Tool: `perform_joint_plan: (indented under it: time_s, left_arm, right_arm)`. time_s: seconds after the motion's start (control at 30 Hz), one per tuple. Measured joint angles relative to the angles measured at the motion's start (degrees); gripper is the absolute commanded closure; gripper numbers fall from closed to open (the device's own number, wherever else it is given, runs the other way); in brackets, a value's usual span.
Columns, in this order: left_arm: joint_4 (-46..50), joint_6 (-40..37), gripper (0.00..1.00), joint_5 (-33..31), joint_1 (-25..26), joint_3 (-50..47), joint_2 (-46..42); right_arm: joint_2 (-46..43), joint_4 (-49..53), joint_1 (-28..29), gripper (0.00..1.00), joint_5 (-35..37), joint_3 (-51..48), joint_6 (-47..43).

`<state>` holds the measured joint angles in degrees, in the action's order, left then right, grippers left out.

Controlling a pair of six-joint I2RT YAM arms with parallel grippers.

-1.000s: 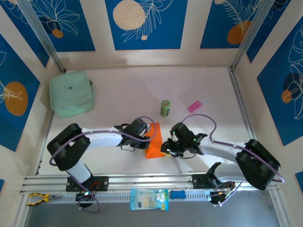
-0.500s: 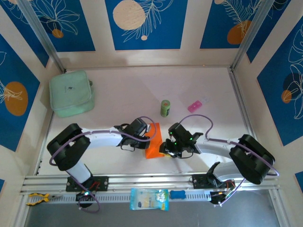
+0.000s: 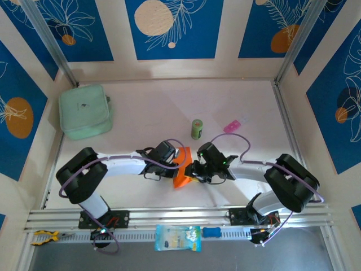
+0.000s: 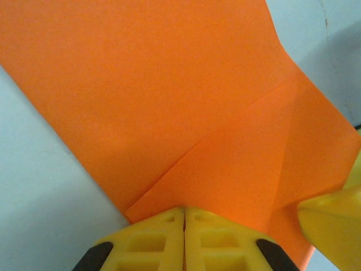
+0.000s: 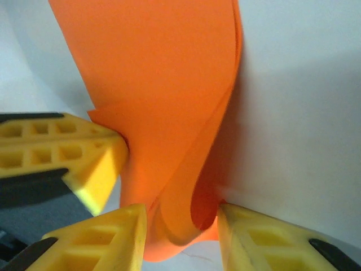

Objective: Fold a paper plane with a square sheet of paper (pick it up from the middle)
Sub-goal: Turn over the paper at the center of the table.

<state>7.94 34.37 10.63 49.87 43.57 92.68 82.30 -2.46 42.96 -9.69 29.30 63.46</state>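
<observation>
Blue leaf-print wall panels (image 3: 169,28); white tabletop (image 3: 146,107); aluminium front rail (image 3: 180,216).

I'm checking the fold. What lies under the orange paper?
The white table shows on both sides of the square sheet of paper; a folded flap overlies part of it. Whatever lies directly beneath is covered.

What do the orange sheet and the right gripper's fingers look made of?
Orange sheet: thin paper by the look, matte, holding a sharp crease and curling softly. Right gripper's fingers: seemingly moulded yellow plastic, matte, with open lattice cells.
</observation>
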Motion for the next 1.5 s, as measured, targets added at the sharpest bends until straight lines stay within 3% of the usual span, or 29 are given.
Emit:
perform_joint_plan:
  time_s: [0.73, 1.5]
  left_arm:
    - [0.1, -0.4, 0.92, 0.5, -0.2, 0.1, 0.0]
    - [0.7, 0.1, 0.84, 0.9, -0.2, -1.0, -3.0]
  right_arm:
    - [3.5, -6.5, -4.5, 0.63, -2.8, 1.0, -2.1]
    - [5.9, -11.9, -5.8, 0.92, -3.5, -0.9, -2.0]
